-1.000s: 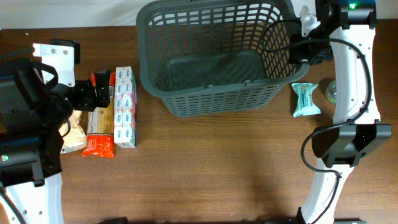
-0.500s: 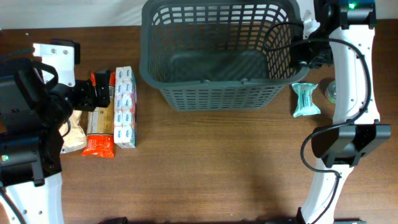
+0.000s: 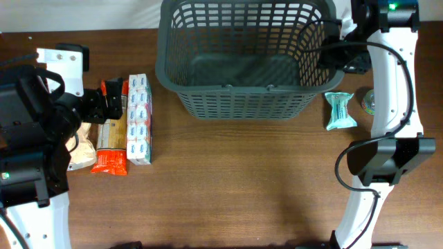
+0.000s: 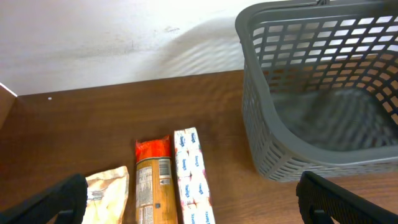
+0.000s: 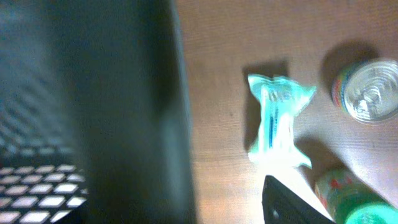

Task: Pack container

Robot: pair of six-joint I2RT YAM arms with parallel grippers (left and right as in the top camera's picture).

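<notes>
Brown worktop [image 3: 228,180] carries everything. The dark grey shopping basket [image 3: 242,76] stands upright at the far middle with nothing in it. The right hand [image 3: 337,59] is at the basket's right wall and seems clamped across the rim, probably to square it up for loading. The left hand [image 4: 191,183] is spread wide and holds nothing. It hovers over the groceries lined up within its reach: white-blue pack [image 3: 139,119], orange packet [image 3: 111,145], beige bag [image 3: 84,149]. A teal sachet [image 3: 340,111] and a tin can [image 3: 369,102] lie just right of the basket, not yet packed.
</notes>
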